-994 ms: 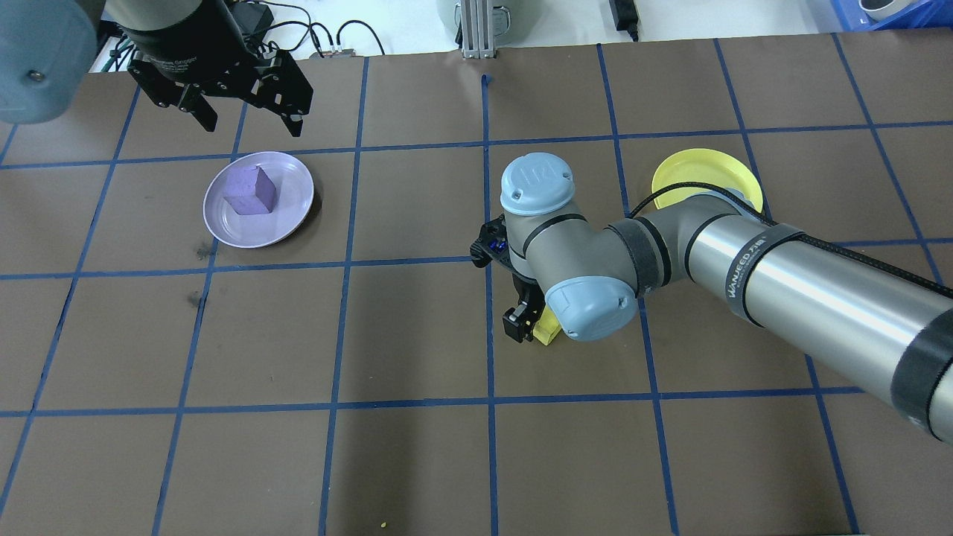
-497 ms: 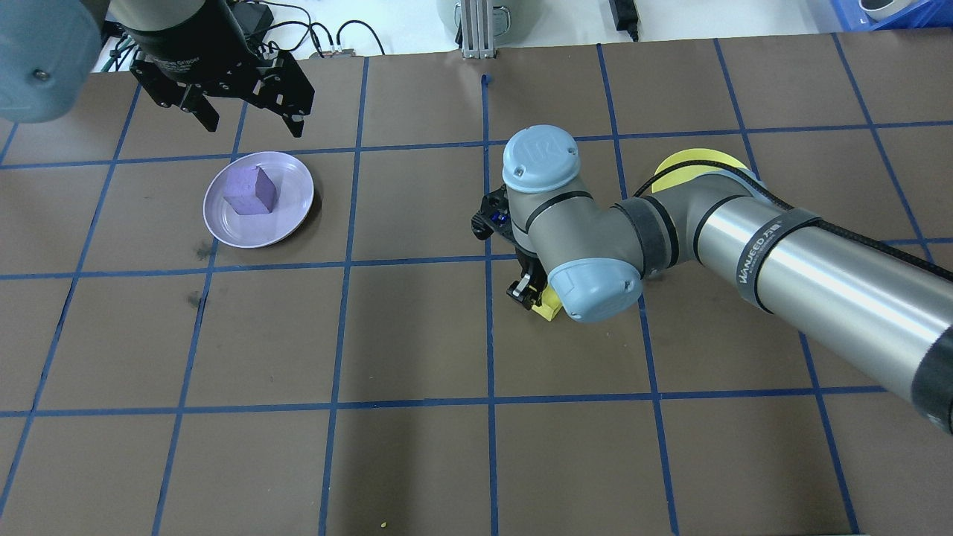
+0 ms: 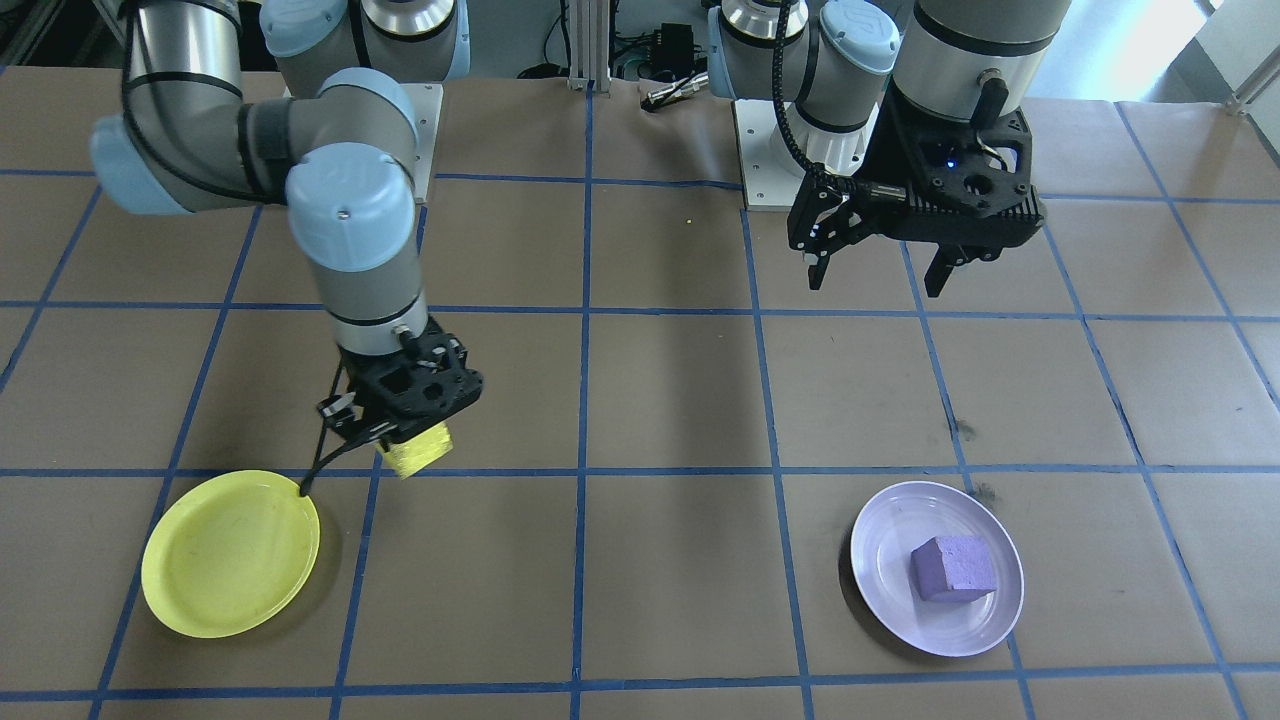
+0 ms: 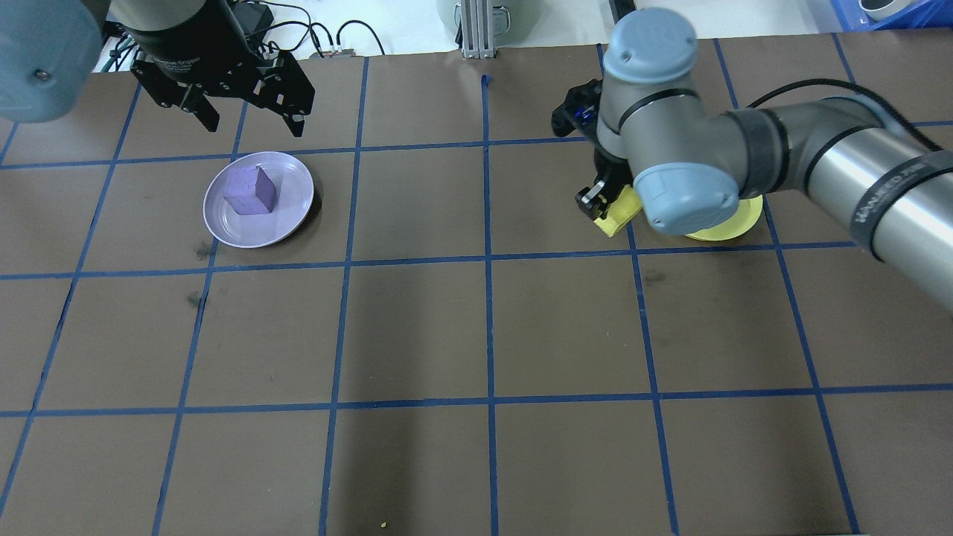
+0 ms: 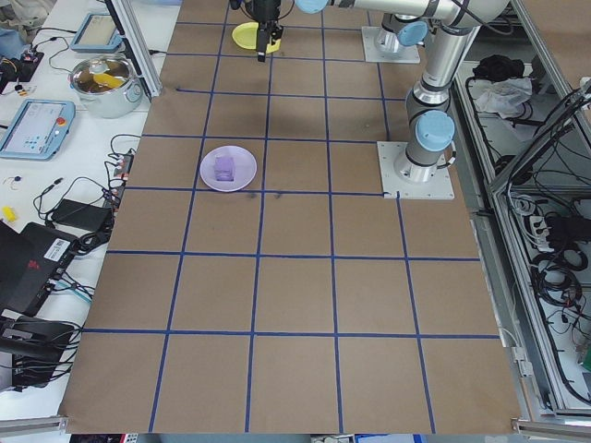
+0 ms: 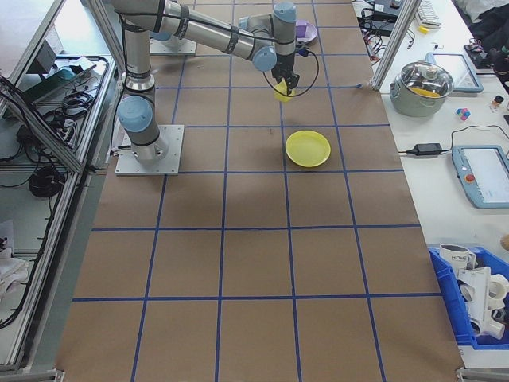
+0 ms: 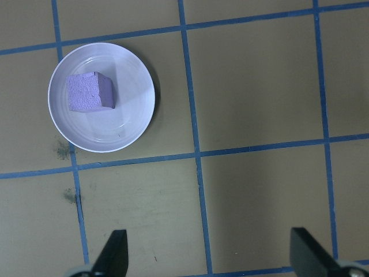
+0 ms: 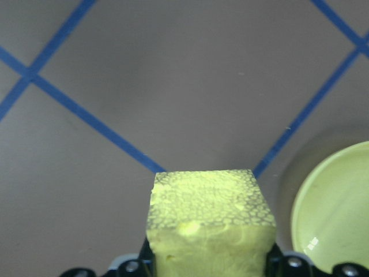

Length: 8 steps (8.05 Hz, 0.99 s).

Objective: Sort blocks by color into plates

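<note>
My right gripper (image 3: pixel 408 440) (image 4: pixel 607 208) is shut on the yellow block (image 3: pixel 420 450) (image 4: pixel 618 216) (image 8: pixel 209 222) and holds it above the table. The block hangs just beside the yellow plate (image 3: pixel 230 568) (image 4: pixel 726 223) (image 8: pixel 334 213) (image 6: pixel 308 149), close to its rim. The purple block (image 3: pixel 952 568) (image 4: pixel 252 192) (image 7: pixel 89 92) lies inside the lavender plate (image 3: pixel 890 530) (image 4: pixel 294 186) (image 7: pixel 135 109) (image 5: pixel 240 159). My left gripper (image 3: pixel 875 270) (image 4: pixel 249 119) hangs open above the table beyond that plate, nothing between its fingers (image 7: pixel 112 254).
Brown paper with a blue tape grid (image 4: pixel 488 257) covers the table. Cables (image 4: pixel 327 33) and a metal post (image 4: pixel 476 30) lie at the far edge. In the side views a pot (image 6: pixel 425 83) and tablets (image 6: pixel 485 171) sit on the bench beside the table.
My right arm has lifted the yellow block and carried it up and to the right, from mid-table to the yellow plate's edge. The left arm has stayed still.
</note>
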Motion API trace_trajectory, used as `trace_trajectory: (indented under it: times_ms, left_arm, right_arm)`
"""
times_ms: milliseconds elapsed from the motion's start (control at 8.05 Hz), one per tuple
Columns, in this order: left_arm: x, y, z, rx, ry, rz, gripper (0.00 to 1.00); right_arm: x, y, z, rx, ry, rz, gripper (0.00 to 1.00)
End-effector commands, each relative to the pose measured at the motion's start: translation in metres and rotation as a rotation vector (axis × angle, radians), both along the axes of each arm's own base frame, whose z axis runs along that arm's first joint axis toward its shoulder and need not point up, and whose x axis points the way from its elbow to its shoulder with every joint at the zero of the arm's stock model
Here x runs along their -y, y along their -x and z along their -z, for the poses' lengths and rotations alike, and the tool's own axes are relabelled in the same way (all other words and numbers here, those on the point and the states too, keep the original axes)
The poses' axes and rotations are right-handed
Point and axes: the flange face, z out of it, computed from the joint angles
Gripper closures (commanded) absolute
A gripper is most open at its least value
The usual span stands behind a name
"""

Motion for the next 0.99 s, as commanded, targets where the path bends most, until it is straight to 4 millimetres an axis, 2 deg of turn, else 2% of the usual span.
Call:
trace_trajectory:
  times_ms: [0, 124, 249, 621, 746, 870]
  left_arm:
    - [0.000, 0.001, 0.001, 0.000, -0.002, 0.001, 0.00]
    - [-0.001, 0.001, 0.000, 0.000, 0.000, 0.001, 0.00]
    - [-0.001, 0.001, 0.000, 0.000, 0.000, 0.001, 0.00]
    - [0.000, 0.001, 0.001, 0.000, -0.002, 0.001, 0.00]
    - [0.000, 0.001, 0.002, 0.000, -0.003, 0.001, 0.00]
    - [0.000, 0.001, 0.002, 0.000, -0.003, 0.001, 0.00]
  right_arm:
    - [0.044, 0.132, -0.021, 0.005, 0.042, 0.124, 1.00]
    - [0.053, 0.162, -0.009, 0.014, 0.024, 0.149, 1.00]
    - [0.059, 0.176, 0.004, 0.015, 0.015, 0.167, 1.00]
    - [0.085, 0.185, 0.050, 0.007, 0.045, 0.171, 1.00]
    - [0.087, 0.185, 0.061, 0.003, 0.030, 0.167, 1.00]
    - [0.088, 0.186, 0.062, 0.002, 0.031, 0.173, 0.97]
